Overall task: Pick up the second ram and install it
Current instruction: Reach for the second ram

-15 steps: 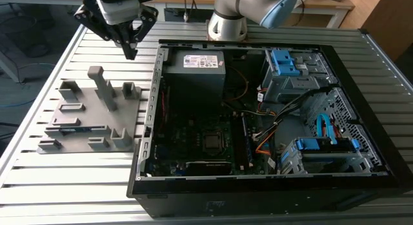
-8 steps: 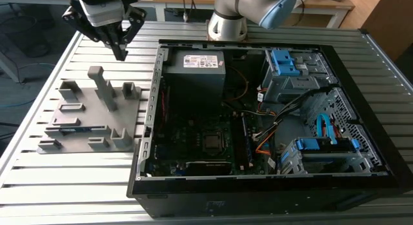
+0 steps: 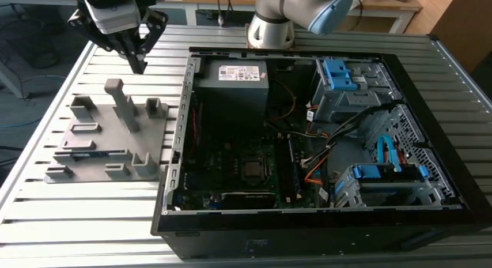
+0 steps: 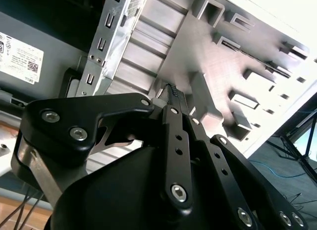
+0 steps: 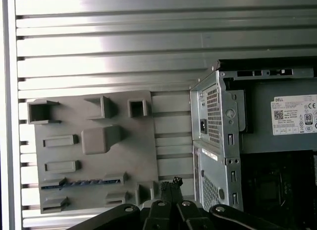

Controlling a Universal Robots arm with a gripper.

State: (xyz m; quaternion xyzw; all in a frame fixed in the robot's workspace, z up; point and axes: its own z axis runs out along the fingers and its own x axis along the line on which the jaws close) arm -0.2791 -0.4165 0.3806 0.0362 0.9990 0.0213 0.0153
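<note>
Ribbed silver aluminium-slat table (image 3: 84, 222), glare on slats. Behind it: light wood-topped bench with white legs (image 3: 388, 11). Brown wooden panel (image 3: 461, 23) at the exterior view's right; dark floor (image 3: 23, 101).

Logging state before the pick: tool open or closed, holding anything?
tool: closed, holding nothing. The second ram lies in the grey fixture.

Second ram (image 5: 81, 182): thin dark blue-green stick. Sits on edge, level, held between two end blocks of the grey fixture (image 5: 99, 163).
</note>
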